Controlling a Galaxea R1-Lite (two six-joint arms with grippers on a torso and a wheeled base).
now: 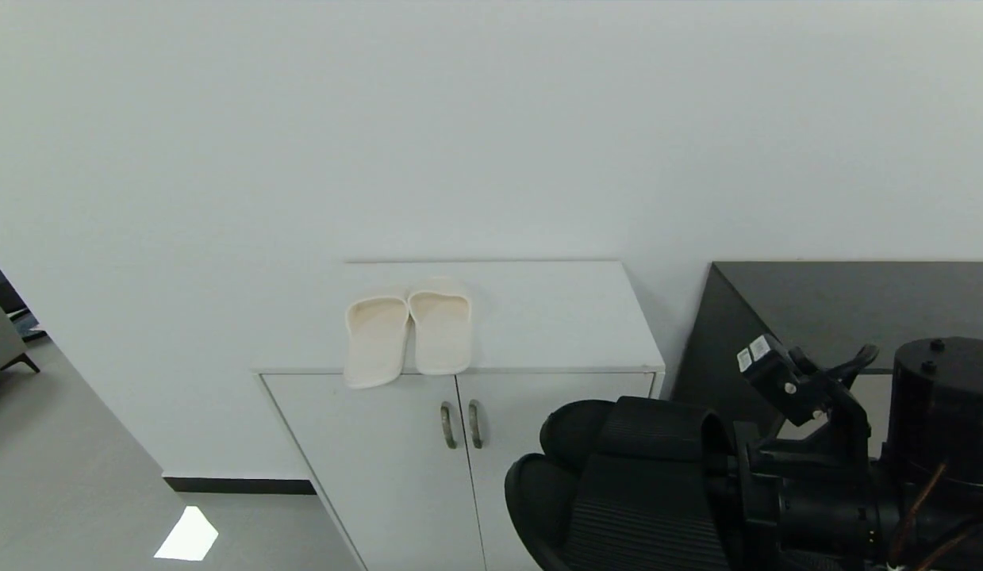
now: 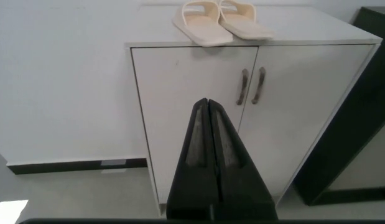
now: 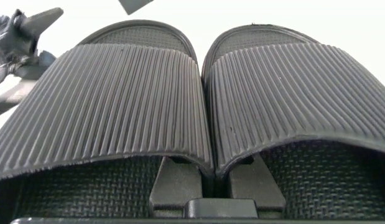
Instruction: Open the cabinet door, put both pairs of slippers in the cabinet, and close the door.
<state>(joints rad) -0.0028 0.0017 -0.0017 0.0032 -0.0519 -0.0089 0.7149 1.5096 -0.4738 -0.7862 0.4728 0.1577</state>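
Observation:
A white two-door cabinet (image 1: 380, 460) stands against the wall with both doors closed; its two handles (image 1: 459, 424) sit side by side at the middle seam. A cream pair of slippers (image 1: 408, 329) lies on its top, heels overhanging the front edge. The cream pair (image 2: 220, 18) and the handles (image 2: 251, 86) lie ahead of my left gripper (image 2: 208, 102), which is shut and empty, well short of the doors. My right gripper (image 3: 211, 177) is shut on the touching inner edges of a black ribbed pair of slippers (image 3: 198, 93); the black pair (image 1: 618, 476) hangs low, in front of the right door.
A black panel or table (image 1: 856, 301) stands right of the cabinet against the white wall. Grey floor (image 1: 71, 492) lies open to the left, with a bright light patch and a furniture leg (image 1: 19, 363) at the far left edge.

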